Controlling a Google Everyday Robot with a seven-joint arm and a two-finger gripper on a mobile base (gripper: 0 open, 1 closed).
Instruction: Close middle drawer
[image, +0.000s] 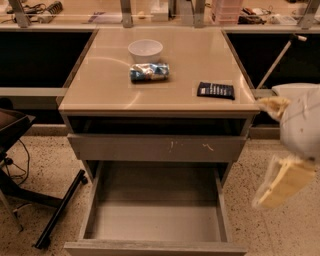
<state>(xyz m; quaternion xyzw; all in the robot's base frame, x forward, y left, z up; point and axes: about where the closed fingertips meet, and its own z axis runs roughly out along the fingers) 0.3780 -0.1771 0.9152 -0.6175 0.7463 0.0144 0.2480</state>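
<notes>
Drawers dominate the view. The wide, shallow grey middle drawer (155, 220) stands pulled far out toward the camera at the bottom of the view, with its grey tray interior bare and lit. Its plain flat front runs along the lower edge of the view. Directly above it sits the grey drawer front with pale scratch marks (157, 148), with a dark gap between its top edge and the underside of the cabinet top.

The beige, glossy worktop (100, 85) carries three things. A small white round bowl (145, 50) stands near the back at the middle. A blue-and-silver drink can (149, 72) lies on its side just in front of the bowl, close to it, though whether the two touch cannot be told. A flat dark navy packet (215, 90) lies well apart from both, near the front right corner.

The robot's pale yellow and white claw (290, 150) hangs at the right edge of the view, beside the cabinet and level with the two drawer fronts, above the floor. It is clear of the cabinet and of the open drawer, touching neither. It is wide open, though its outline is smeared.

The speckled beige floor (260, 220) spreads to either side of the cabinet. To the left, the black legs of a chair base (60, 210) rest on it, with a thin dark cable (22, 165) looping nearby.
</notes>
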